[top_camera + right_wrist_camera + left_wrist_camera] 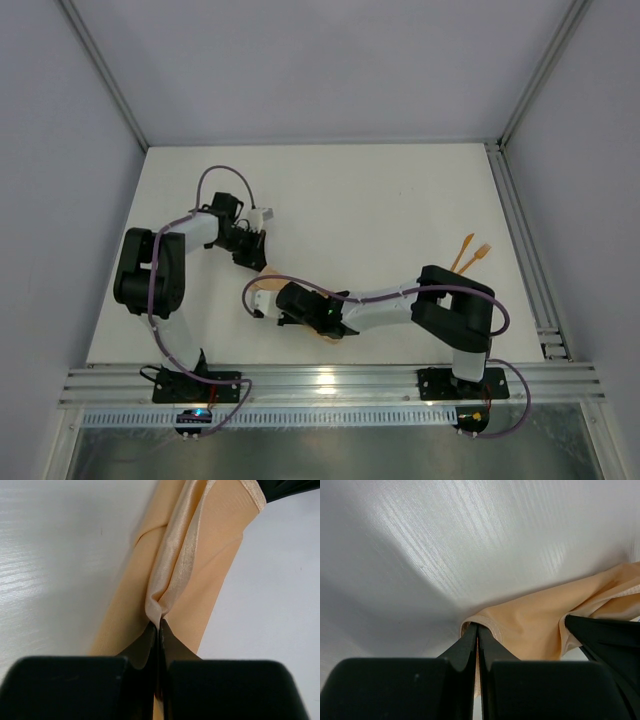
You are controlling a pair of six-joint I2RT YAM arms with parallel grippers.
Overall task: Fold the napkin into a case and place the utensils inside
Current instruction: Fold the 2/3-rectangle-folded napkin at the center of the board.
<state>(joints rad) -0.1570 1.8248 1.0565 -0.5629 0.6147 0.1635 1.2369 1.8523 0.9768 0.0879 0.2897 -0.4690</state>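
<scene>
we are pinching the napkin (220, 555) with both tools clamped tight: the left gripper (478, 630) on a hemmed corner, the right gripper (159, 625) on a bunched fold. it is lying as a narrow strip, slanting far-left to near-right between them. only the top view is showing the utensils (470, 252), well apart rightward.

Top view overhead, far, whole table (380, 200); wrist views close, low, share napkin (535, 625).
</scene>
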